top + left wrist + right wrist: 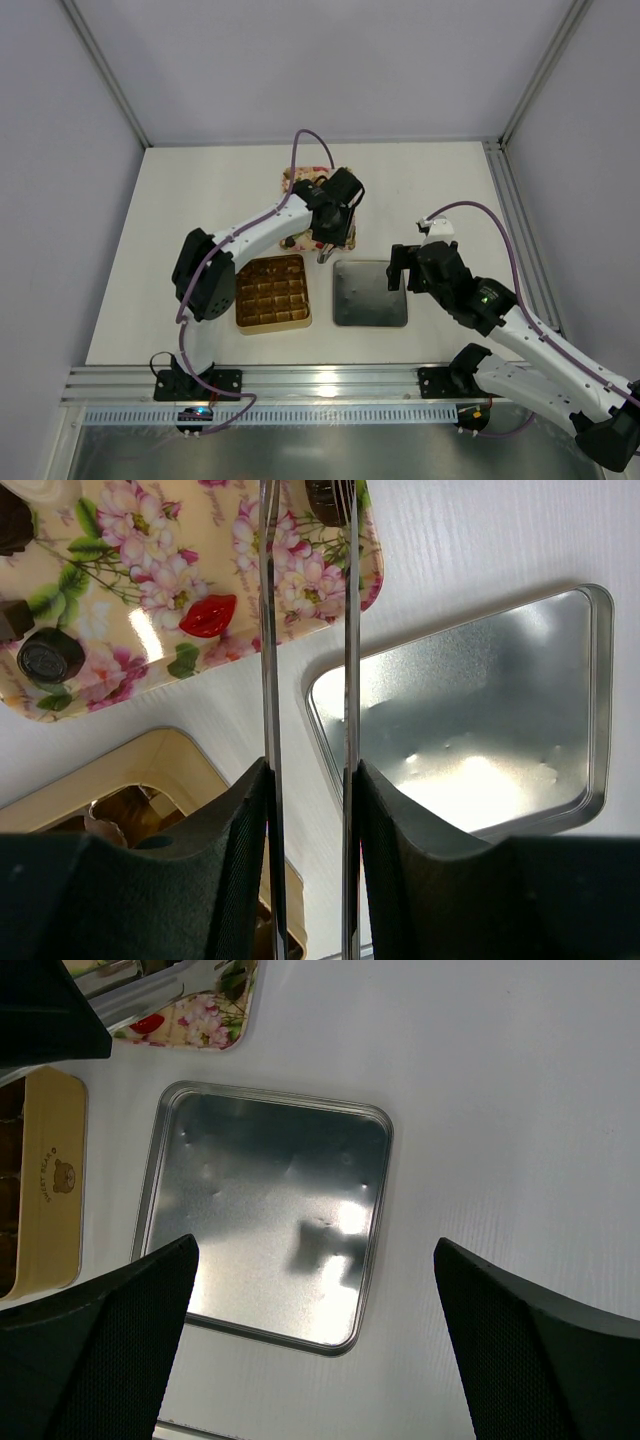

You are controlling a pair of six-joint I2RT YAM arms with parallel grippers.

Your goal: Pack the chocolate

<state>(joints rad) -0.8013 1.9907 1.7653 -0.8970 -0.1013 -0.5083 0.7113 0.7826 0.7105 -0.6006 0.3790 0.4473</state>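
Observation:
A mostly empty brown grid sits inside the square gold box (243,325) at the table's near left. The box also shows in the left wrist view (150,765) and the right wrist view (50,1180). My left gripper (333,238) (307,770) is shut on metal tongs (268,630), just beyond the box and above the gap between box and lid. A dark piece (328,494) sits at the tongs' tips; I cannot tell if it is gripped. My right gripper (398,268) (315,1245) is open and empty above the upturned silver lid (370,293).
The pink-floral tray (120,540) lies behind the box, mostly under my left arm (262,228). It holds a red lips-shaped sweet (208,615) and a round dark one (50,655). The lid shows in both wrist views (470,730) (270,1220). Frame posts and a rail border the table.

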